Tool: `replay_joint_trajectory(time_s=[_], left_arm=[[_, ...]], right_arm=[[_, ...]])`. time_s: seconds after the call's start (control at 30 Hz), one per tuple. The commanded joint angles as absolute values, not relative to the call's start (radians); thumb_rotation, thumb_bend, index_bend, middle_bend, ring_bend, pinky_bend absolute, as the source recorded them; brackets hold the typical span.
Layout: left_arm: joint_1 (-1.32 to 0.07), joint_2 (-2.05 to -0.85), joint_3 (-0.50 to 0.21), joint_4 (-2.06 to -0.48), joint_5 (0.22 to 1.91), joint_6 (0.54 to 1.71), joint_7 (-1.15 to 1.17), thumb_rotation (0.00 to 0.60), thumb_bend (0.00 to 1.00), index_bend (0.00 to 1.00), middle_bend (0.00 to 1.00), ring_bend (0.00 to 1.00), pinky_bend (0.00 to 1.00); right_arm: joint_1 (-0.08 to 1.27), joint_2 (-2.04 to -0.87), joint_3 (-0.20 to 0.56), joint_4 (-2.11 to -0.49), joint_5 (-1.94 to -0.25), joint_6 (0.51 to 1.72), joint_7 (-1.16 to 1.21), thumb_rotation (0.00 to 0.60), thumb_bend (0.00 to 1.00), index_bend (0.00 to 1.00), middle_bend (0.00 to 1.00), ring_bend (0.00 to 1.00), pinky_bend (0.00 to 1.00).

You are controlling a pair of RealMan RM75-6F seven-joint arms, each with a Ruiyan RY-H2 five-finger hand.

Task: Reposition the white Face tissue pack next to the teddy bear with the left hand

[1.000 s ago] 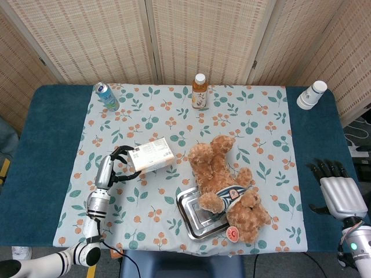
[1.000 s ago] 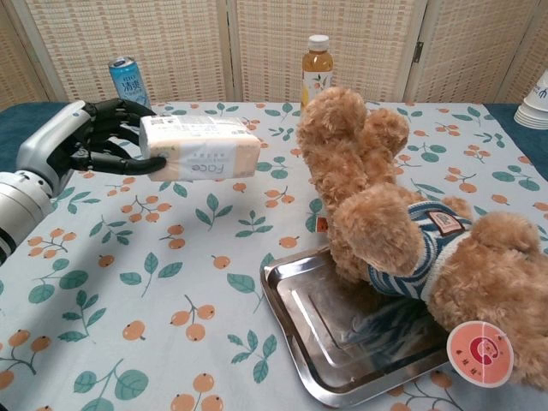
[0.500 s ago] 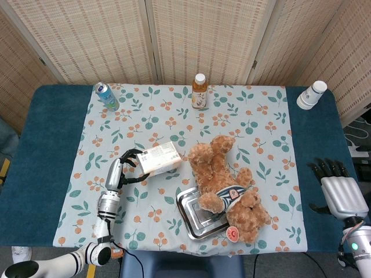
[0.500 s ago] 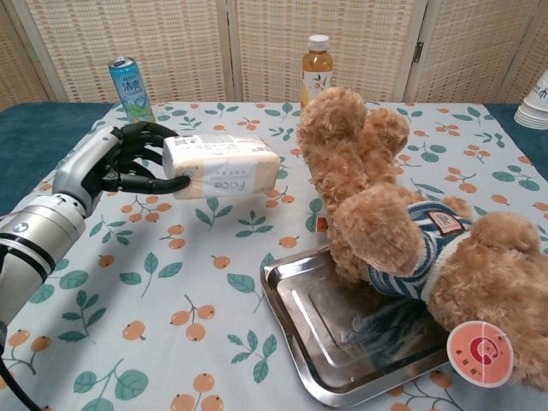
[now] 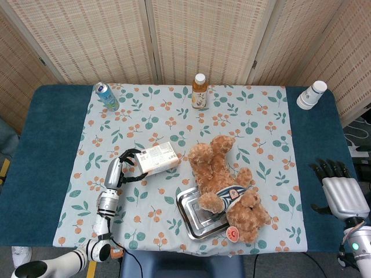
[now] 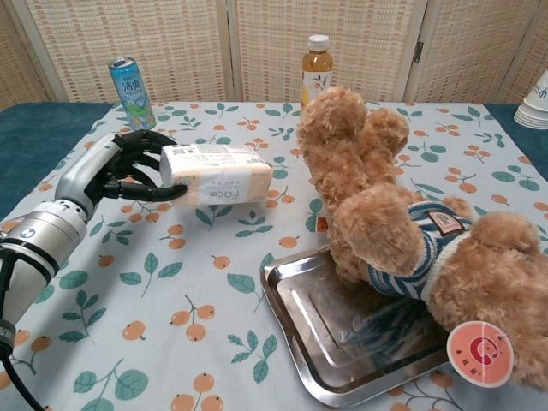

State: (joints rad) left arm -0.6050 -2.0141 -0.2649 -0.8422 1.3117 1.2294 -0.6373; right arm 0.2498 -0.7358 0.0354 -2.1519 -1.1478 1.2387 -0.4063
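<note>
The white Face tissue pack [image 5: 158, 159] [image 6: 218, 174] is low over the floral cloth, just left of the brown teddy bear [image 5: 226, 185] [image 6: 402, 231]. My left hand [image 5: 123, 167] [image 6: 120, 169] grips the pack's left end, thumb on its near side and fingers on its far side. The pack does not touch the cloth. The bear lies partly on a metal tray [image 5: 197, 215] [image 6: 342, 330]. My right hand [image 5: 339, 194] hovers above the right table edge with its fingers apart, holding nothing.
A blue can [image 5: 106, 96] [image 6: 131, 82] stands at the back left. An orange drink bottle [image 5: 199, 91] [image 6: 317, 67] stands at the back centre, and stacked white cups [image 5: 311, 95] [image 6: 534, 104] at the back right.
My left hand has carried the pack rightward towards the bear and lowered it closer to the cloth. The right hand has not moved.
</note>
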Motion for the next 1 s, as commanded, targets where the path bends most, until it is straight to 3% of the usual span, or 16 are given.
replay_joint_trajectory(time_s=[0.03,0.77,0.9,1.0], left_arm=[[-0.606,-2.021,-0.263,-0.821,1.321,1.227,-0.648,0.600,0.18,0.43,0.54,0.37,0.44],[-0.588,-2.043,-0.248,-0.709,1.332,1.181,-0.689,0.600,0.18,0.41,0.50,0.34,0.38],[-0.584,-2.043,-0.234,-0.691,1.341,1.174,-0.681,0.600,0.16,0.36,0.45,0.30,0.37],[-0.582,-2.035,-0.233,-0.701,1.340,1.158,-0.690,0.600,0.14,0.19,0.38,0.24,0.34]], right_arm=[[0.251,-0.739,0.035,-2.151,-1.145,1.239,-0.410,0.600,0.12,0.13,0.05,0.00,0.00],[0.256,-0.759,0.027,-2.149,-1.140,1.236,-0.441,0.600,0.12,0.13,0.04,0.00,0.00],[0.258,-0.761,0.026,-2.147,-1.140,1.235,-0.442,0.600,0.12,0.13,0.04,0.00,0.00],[0.259,-0.763,0.024,-2.146,-1.138,1.232,-0.444,0.600,0.12,0.13,0.05,0.00,0.00]])
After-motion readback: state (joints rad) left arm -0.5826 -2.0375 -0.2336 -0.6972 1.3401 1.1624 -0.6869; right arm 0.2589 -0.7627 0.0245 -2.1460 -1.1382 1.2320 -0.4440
